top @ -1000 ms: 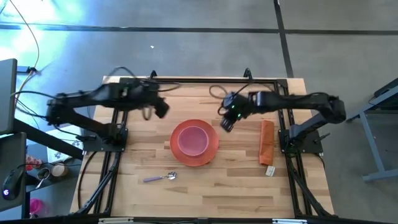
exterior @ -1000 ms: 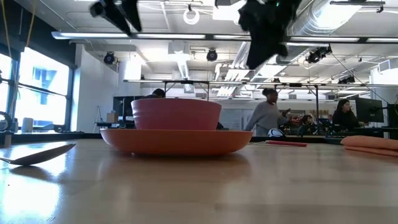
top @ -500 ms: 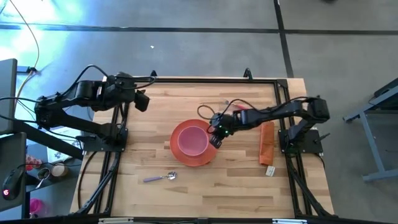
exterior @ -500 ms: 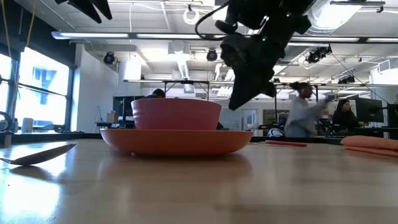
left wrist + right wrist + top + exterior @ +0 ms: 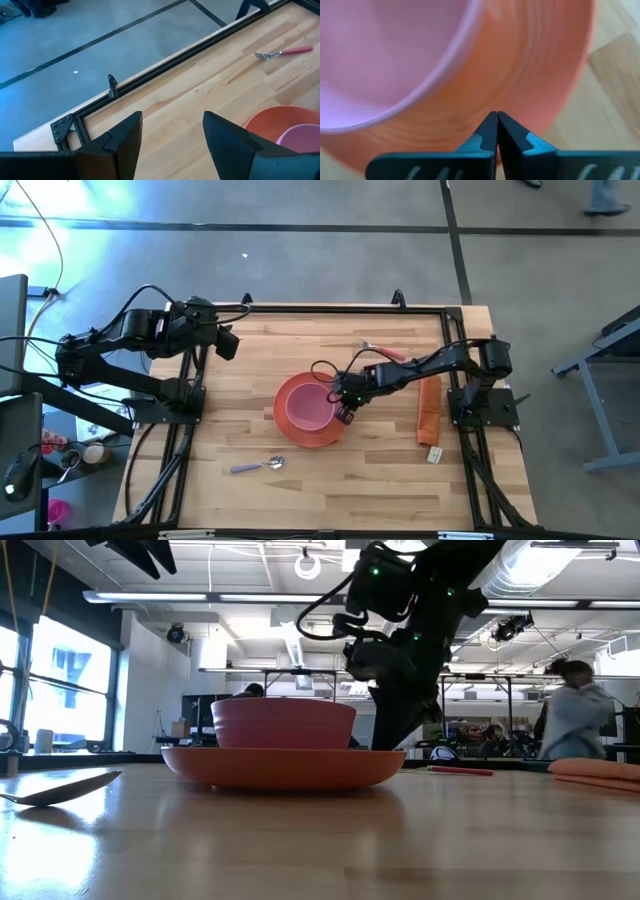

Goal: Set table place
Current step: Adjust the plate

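Observation:
The orange plate (image 5: 335, 430) lies flat mid-table with the pink bowl (image 5: 310, 407) standing on it. My right gripper (image 5: 345, 406) is shut, its tips low over the plate's right part (image 5: 520, 75), just beside the bowl's wall (image 5: 420, 60). My left gripper (image 5: 228, 343) is open and empty, raised near the far left of the table (image 5: 250, 500). The lilac-handled spoon (image 5: 258, 466) lies near the front. The pink-handled fork (image 5: 285, 51) lies at the far side. My right gripper points its shut fingertips (image 5: 492, 125) slanting down from the table's right at the plate's inner surface, between the bowl and the plate's right rim (image 5: 385, 752). I cannot tell whether they touch the plate.
A folded orange cloth strip (image 5: 430, 408) lies right of the plate, with a small white thing (image 5: 434, 453) by its near end. Black rails (image 5: 180, 440) run along the table's sides. People move in the room behind the table (image 5: 575, 710).
My right gripper has gone down and toward the table's left and near edge, from beyond the plate's far right to just over its right part beside the bowl. My left gripper has drawn back toward the table's left edge. Plate and bowl have stayed in place.

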### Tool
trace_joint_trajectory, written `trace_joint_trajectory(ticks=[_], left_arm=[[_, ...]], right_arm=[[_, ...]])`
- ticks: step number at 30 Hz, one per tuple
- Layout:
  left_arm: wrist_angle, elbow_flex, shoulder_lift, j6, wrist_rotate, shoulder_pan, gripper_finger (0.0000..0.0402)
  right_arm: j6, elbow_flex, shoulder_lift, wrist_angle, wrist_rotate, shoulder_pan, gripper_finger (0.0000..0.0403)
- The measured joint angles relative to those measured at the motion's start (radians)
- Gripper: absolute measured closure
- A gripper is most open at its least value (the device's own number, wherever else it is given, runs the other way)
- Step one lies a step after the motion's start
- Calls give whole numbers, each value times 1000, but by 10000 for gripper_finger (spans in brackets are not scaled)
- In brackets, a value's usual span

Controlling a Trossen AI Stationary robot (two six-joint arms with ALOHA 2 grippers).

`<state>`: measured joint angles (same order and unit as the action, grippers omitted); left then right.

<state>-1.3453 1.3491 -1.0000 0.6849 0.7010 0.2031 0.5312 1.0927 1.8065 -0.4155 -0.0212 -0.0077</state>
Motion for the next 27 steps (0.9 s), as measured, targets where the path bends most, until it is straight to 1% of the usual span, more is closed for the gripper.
trace_joint_trajectory(ticks=[9, 15, 20, 27], left_arm=[[-9, 0, 0, 0, 0, 0, 204], [-9, 0, 0, 1, 0, 0, 204], [-9, 0, 0, 1, 0, 0, 204], [-10, 0, 0, 4, 0, 0, 204]], right_arm=[[-62, 0, 0, -70, -9, -39, 403], [-105, 0, 0, -174, -17, -64, 403], [-142, 0, 0, -224, -20, -84, 403], [-158, 0, -2, -289, -19, -86, 403]])
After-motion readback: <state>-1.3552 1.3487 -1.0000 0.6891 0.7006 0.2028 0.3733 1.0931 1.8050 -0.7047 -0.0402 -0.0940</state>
